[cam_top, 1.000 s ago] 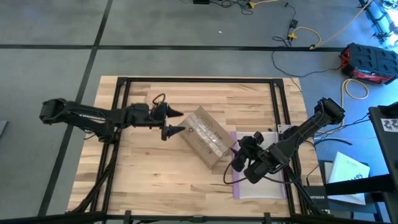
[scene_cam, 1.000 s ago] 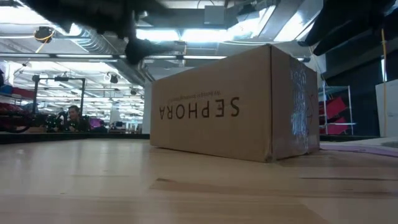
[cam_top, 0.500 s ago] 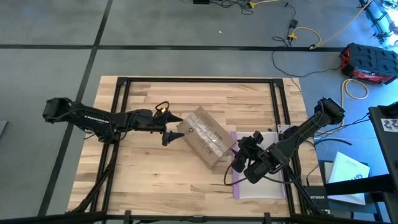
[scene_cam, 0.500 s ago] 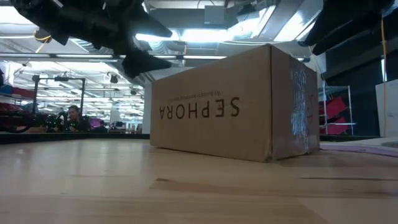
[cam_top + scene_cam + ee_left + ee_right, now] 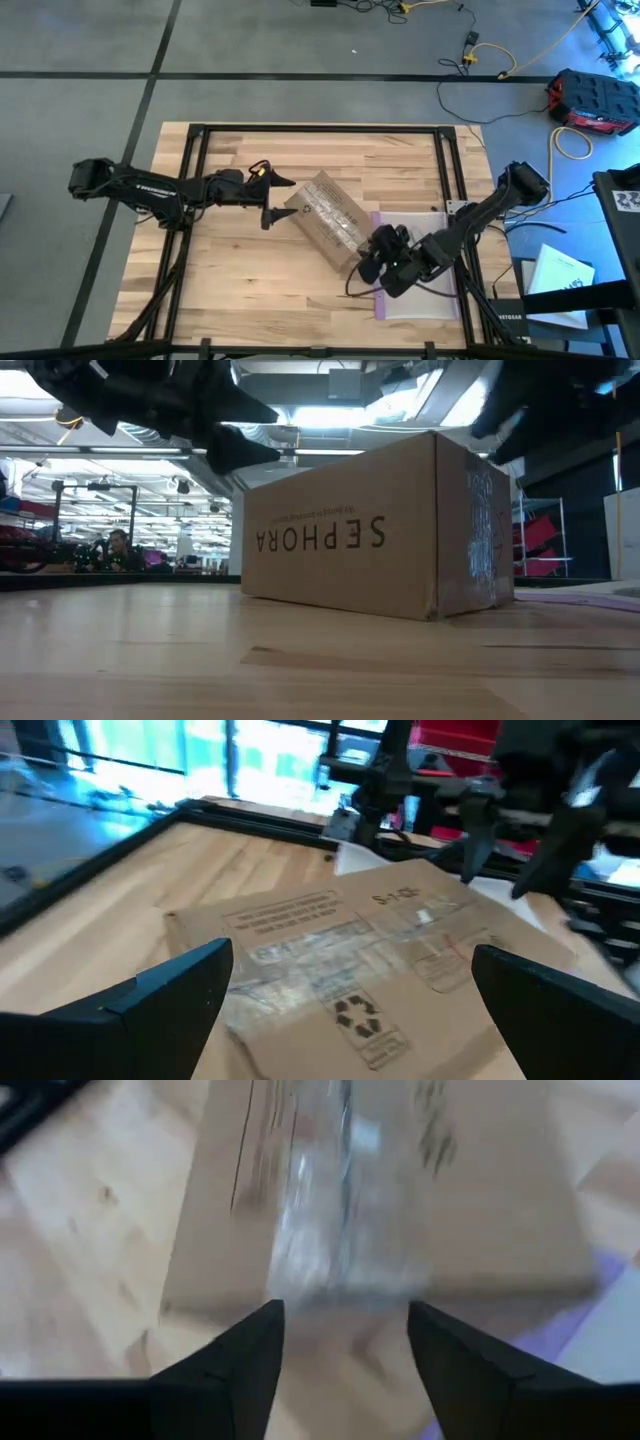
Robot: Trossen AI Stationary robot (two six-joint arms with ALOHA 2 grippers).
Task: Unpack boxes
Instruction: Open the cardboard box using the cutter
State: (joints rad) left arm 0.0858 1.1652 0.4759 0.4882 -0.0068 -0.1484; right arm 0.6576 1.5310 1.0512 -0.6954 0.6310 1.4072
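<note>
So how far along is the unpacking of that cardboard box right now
Nothing looks done yet: the box sits on the table with its taped top closed. In hand: the left end effector is open at one end of the box, and the right end effector is closing at the other. Opening and emptying remain.

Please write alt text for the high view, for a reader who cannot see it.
A brown cardboard box lies diagonally on a wooden table. The open left gripper is at one end, the closing right gripper at the other, above a white mat.
</note>
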